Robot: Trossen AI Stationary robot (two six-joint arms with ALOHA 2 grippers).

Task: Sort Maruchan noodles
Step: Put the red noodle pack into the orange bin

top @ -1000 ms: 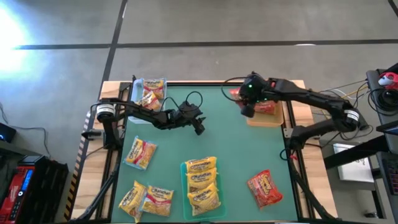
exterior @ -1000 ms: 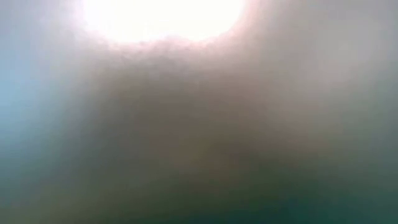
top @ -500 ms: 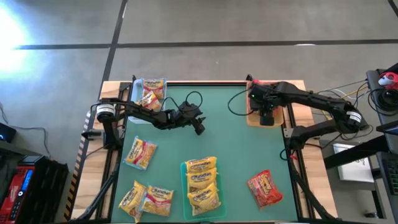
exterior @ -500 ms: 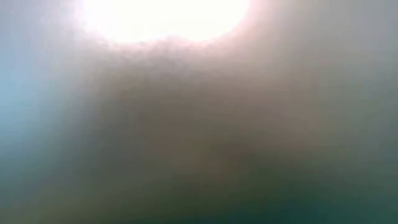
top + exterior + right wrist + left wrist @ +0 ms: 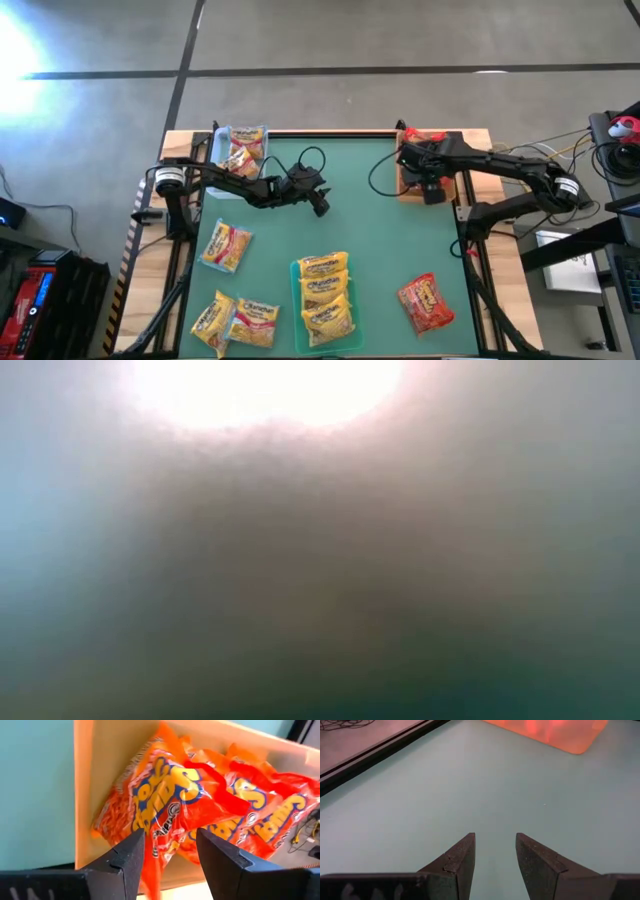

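Right wrist view — crinkly red noodle packets [image 5: 200,805].

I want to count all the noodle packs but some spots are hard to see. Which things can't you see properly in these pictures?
- Low view: all haze and glare; nothing shows.
- Tan tray, high view: the right gripper and arm cover most of it, so its red packets can't be counted.
- Right wrist view: those packets overlap and run past the edge.
- Left wrist view: the orange shape is blurred and cut off.
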